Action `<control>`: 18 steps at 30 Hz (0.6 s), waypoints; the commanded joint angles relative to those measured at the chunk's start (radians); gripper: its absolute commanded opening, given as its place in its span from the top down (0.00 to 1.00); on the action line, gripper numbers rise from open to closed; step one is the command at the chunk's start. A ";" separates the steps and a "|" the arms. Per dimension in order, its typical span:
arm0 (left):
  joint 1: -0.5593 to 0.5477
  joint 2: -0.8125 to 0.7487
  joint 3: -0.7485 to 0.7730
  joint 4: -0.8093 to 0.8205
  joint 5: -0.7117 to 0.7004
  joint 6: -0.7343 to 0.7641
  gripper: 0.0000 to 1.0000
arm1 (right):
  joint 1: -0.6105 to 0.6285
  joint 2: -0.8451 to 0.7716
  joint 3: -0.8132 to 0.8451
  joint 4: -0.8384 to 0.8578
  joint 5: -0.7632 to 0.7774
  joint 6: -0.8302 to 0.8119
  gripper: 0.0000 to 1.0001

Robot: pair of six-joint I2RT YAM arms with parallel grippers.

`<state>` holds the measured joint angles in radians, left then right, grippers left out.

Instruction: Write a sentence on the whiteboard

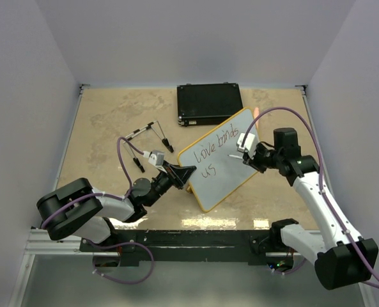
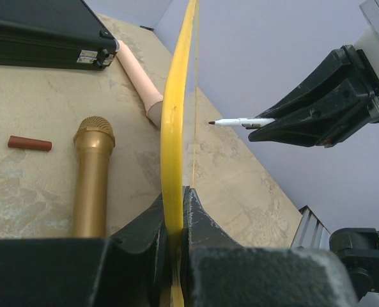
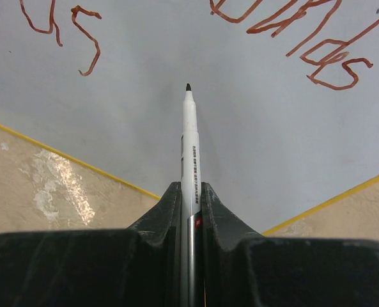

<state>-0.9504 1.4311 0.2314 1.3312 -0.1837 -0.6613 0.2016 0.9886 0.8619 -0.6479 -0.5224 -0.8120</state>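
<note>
Yellow-framed whiteboard (image 1: 222, 167): frame edge clamped between my left fingers (image 2: 144, 236).
Marker (image 3: 190, 147): pinched in my right fingers (image 3: 157, 214), tip ahead, just off the face.
Risk: I'd judge a hard press twists it out.

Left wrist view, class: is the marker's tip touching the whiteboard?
No: bare space shows between the tip of the marker and the whiteboard.

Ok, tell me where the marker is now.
The marker is clamped in the right pincer, right of centre in the top view, its tip just short of the whiteboard face.
</note>
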 commanded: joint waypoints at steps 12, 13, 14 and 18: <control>-0.004 0.025 0.013 -0.012 0.044 0.081 1.00 | 0.048 0.058 0.003 0.010 -0.060 -0.073 1.00; -0.004 0.026 0.013 -0.013 0.044 0.083 1.00 | 0.047 0.058 0.002 0.011 -0.056 -0.072 1.00; -0.004 0.026 0.014 -0.013 0.044 0.083 1.00 | 0.047 0.062 0.000 0.014 -0.053 -0.069 1.00; -0.004 0.032 0.017 -0.010 0.050 0.083 1.00 | 0.048 0.068 0.000 0.025 -0.038 -0.056 1.00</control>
<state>-0.9501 1.4391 0.2344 1.3365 -0.1783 -0.6609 0.2478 1.0519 0.8616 -0.6491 -0.5671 -0.8654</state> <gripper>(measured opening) 0.091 0.133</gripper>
